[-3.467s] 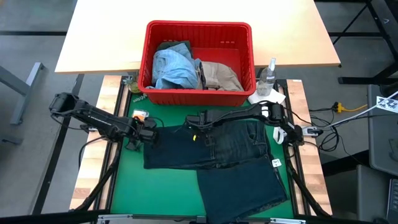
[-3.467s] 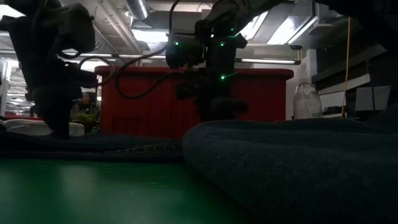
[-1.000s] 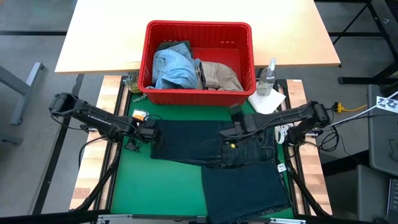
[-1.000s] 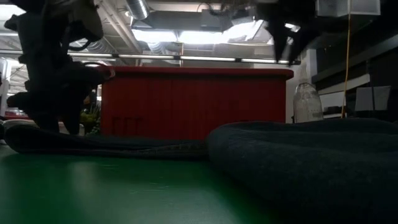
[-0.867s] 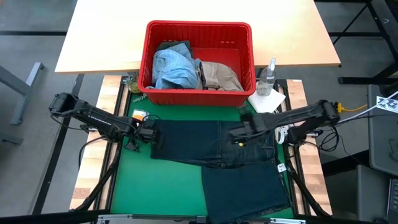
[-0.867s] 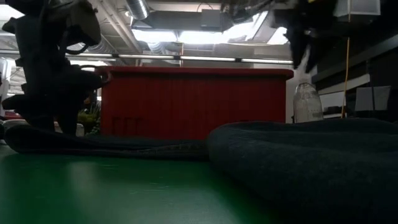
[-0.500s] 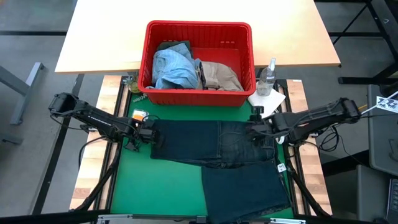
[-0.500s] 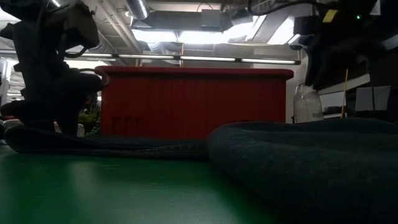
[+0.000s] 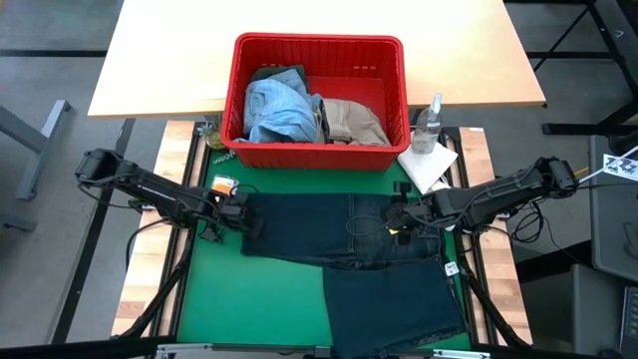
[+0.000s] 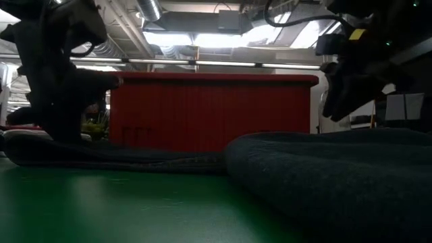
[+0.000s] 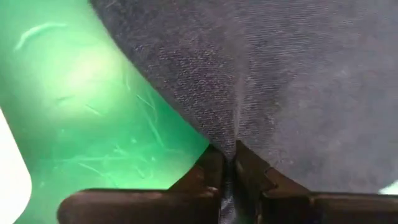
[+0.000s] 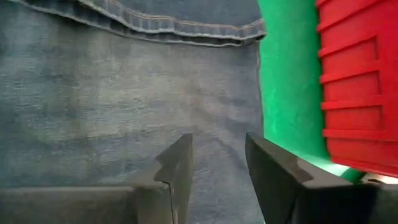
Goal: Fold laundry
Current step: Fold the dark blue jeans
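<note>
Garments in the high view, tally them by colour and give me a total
Dark navy: 1, the dark navy denim jeans spread on the green mat
Light blue: 1, the crumpled light blue denim piece in the red plastic basket
Dark olive: 1, the dark olive green garment in the basket
Beige: 1, the beige khaki garment in the basket
Total: 4

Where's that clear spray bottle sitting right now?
From above, the spray bottle stands on the table's right side, just outside the red basket's right wall, by the white cloth near the dark jeans.
</note>
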Controlling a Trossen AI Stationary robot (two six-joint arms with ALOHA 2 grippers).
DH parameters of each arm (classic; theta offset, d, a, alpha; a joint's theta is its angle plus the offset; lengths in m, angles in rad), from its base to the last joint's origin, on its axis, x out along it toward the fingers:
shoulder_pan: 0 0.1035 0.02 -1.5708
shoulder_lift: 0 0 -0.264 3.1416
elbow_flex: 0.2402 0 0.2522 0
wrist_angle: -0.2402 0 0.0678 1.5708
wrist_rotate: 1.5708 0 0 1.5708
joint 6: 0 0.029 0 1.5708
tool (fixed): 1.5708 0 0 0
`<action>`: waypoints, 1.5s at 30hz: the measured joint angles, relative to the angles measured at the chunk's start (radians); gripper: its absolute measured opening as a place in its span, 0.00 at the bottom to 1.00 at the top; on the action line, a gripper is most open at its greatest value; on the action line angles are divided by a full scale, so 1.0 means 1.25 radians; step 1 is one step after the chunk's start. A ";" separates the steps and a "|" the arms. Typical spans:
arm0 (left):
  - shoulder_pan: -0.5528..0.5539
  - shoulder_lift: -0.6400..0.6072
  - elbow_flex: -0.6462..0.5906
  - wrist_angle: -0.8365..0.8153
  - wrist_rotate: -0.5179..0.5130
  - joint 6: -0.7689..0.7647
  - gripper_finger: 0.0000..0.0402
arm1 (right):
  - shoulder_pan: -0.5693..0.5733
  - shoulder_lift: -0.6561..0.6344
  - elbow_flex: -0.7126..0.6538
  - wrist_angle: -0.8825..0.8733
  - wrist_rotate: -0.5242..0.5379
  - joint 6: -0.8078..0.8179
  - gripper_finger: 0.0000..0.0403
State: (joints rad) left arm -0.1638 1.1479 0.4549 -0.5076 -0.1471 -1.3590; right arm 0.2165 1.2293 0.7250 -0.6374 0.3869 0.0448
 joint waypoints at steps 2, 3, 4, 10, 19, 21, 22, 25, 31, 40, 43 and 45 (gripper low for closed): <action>-0.001 -0.028 0.000 -0.011 0.010 0.005 0.02 | 0.000 0.000 -0.003 0.005 -0.009 0.000 0.37; 0.000 -0.047 0.000 -0.022 0.009 0.006 0.02 | 0.000 0.000 -0.004 0.008 -0.011 0.000 0.37; 0.000 -0.065 0.000 -0.033 0.004 0.006 0.01 | 0.000 0.000 -0.006 0.007 -0.011 0.000 0.37; 0.000 -0.200 0.000 -0.127 -0.038 -0.013 0.01 | 0.000 0.000 -0.006 0.010 -0.011 0.000 0.37; 0.000 -0.392 0.000 -0.183 -0.109 -0.021 0.00 | 0.000 0.000 -0.006 0.015 -0.011 0.000 0.37; 0.000 -0.431 0.000 -0.211 -0.129 -0.021 0.00 | 0.000 0.000 -0.006 0.015 -0.011 0.000 0.37; 0.000 -0.447 0.000 -0.226 -0.136 -0.022 0.00 | 0.000 0.000 -0.006 0.015 -0.011 0.001 0.37; 0.000 -0.494 0.000 -0.261 -0.145 -0.034 0.00 | 0.000 0.000 -0.006 0.015 -0.011 0.001 0.37; 0.001 -0.554 0.000 -0.313 -0.187 -0.039 0.00 | 0.000 0.000 -0.006 0.048 -0.011 0.002 0.37; 0.010 -0.549 0.001 -0.211 -0.206 -0.036 0.00 | -0.001 0.004 -0.005 0.205 -0.176 -0.002 0.37; 0.010 -0.542 0.001 -0.200 -0.206 -0.036 0.00 | 0.000 0.022 -0.005 0.234 -0.225 -0.003 0.37; 0.010 -0.535 0.001 -0.196 -0.204 -0.036 0.00 | 0.000 0.043 -0.005 0.253 -0.260 -0.003 0.37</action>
State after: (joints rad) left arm -0.1509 0.4788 0.4561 -0.7529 -0.4025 -1.4040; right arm 0.2169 1.2836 0.7185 -0.3207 0.0615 0.0406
